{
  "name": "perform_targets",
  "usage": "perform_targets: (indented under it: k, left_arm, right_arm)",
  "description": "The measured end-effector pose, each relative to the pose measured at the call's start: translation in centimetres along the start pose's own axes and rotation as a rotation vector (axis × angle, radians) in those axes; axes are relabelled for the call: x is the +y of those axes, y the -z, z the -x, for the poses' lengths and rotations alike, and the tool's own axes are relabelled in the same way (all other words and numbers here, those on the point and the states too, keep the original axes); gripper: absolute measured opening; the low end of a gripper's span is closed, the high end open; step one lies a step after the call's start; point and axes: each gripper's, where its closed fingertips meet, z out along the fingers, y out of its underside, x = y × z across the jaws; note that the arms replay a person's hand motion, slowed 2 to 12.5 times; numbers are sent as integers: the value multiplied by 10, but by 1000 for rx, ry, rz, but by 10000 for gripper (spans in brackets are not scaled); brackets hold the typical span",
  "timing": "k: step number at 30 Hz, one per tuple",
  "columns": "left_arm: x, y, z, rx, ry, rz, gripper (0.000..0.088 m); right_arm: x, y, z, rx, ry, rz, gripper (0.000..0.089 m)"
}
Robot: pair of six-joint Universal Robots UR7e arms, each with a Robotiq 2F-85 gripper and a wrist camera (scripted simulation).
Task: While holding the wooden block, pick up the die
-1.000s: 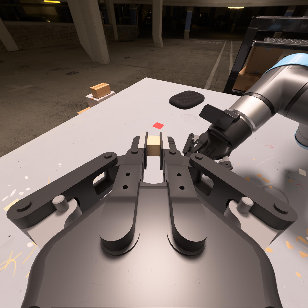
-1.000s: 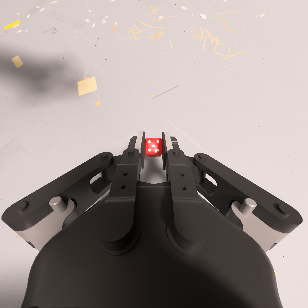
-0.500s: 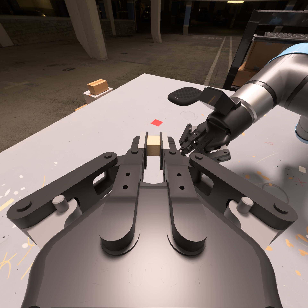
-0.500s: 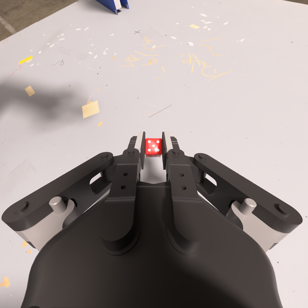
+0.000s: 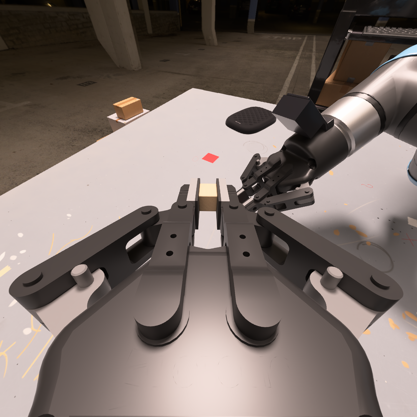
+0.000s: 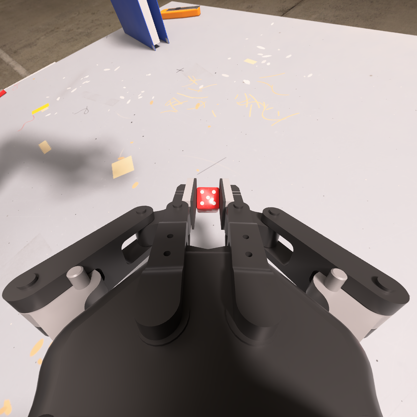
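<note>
My left gripper (image 5: 207, 191) is shut on a pale wooden block (image 5: 207, 199) and holds it above the grey table (image 5: 135, 169). My right gripper (image 6: 207, 191) is shut on a red die with white pips (image 6: 207, 199) and holds it above the table (image 6: 293, 158). In the left wrist view the right gripper shows just right of my left fingertips, its fingers (image 5: 252, 198) pointing left and down from the arm (image 5: 361, 117). The die is hidden in that view.
A black padded cushion (image 5: 250, 119) and a flat red square (image 5: 210, 157) lie at the far side of the table. A blue and white book (image 6: 144, 22) stands near the table's edge beside an orange utility knife (image 6: 180, 12). A cardboard box (image 5: 128, 107) sits on a white stand off the table.
My right gripper has risen with the die, so more of the table, the book and the knife come into view. The left gripper still holds the block, with its view shifted slightly.
</note>
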Motion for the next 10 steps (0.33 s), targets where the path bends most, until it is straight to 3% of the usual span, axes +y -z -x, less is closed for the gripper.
perform_targets:
  k: [10]
  left_arm:
    - [8, -7, 1, -5, 1, 20, 125]
  right_arm:
    - [-10, 4, -3, 17, -28, -63, 179]
